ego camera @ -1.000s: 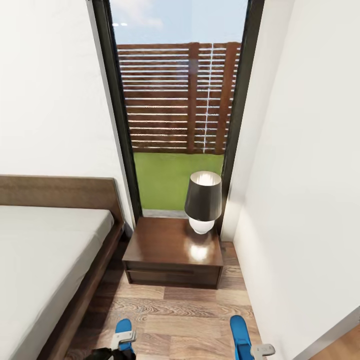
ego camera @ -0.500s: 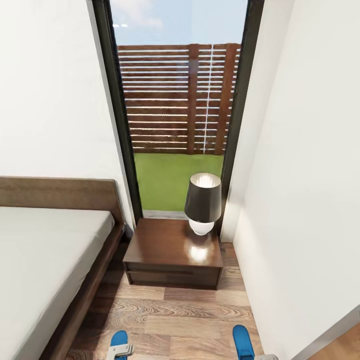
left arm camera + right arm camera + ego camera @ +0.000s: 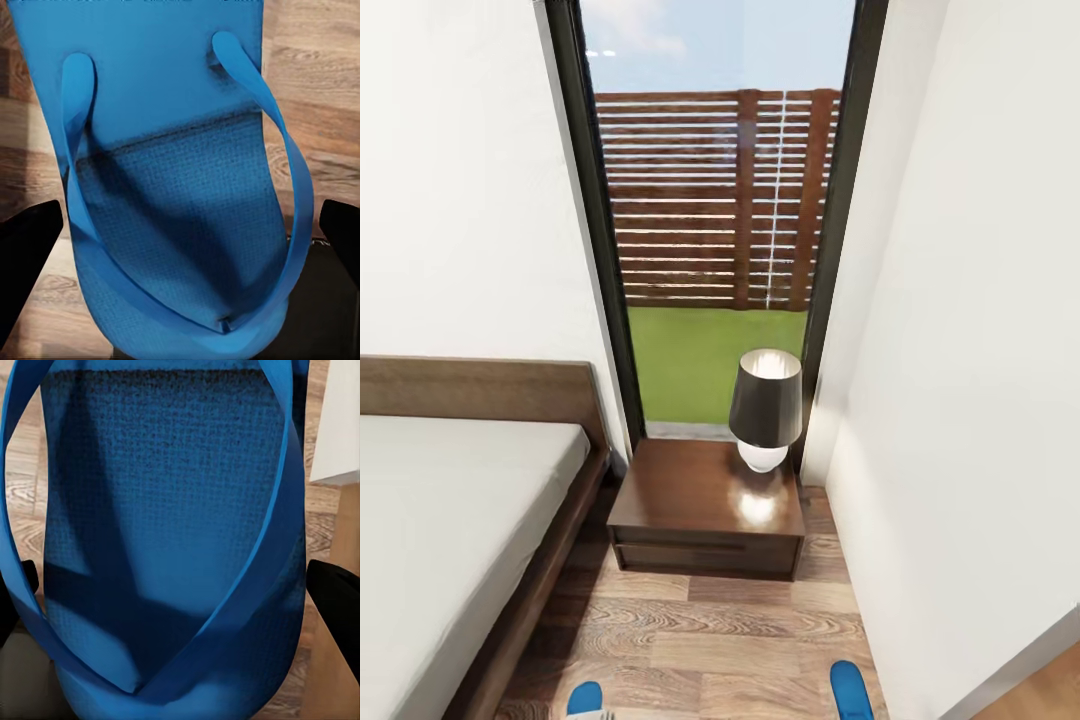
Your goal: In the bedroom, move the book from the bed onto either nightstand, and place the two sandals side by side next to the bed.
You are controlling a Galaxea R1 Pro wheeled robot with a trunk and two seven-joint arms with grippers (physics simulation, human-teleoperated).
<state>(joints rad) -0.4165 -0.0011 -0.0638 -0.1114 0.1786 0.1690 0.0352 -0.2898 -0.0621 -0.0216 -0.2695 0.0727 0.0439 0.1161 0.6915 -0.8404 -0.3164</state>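
Each hand is carrying a blue sandal: the left hand (image 3: 180, 232), fingers spread wide outside its sandal (image 3: 176, 172); likewise the right hand (image 3: 169, 600) and its sandal (image 3: 165, 540). I'd lower both onto the floor (image 3: 700, 640) beside the bed (image 3: 450, 520), toes parallel, short of the nightstand (image 3: 705, 505).

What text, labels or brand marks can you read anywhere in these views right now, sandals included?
None: no word, number, label or sign can be read in these pictures.
Left sandal: plain blue sole and straps, no print.
Right sandal: plain blue, no print.
Nightstand and lamp: no markings.
Faint pale marks on the dark part beside the left sandal in the left wrist view are too small to read.
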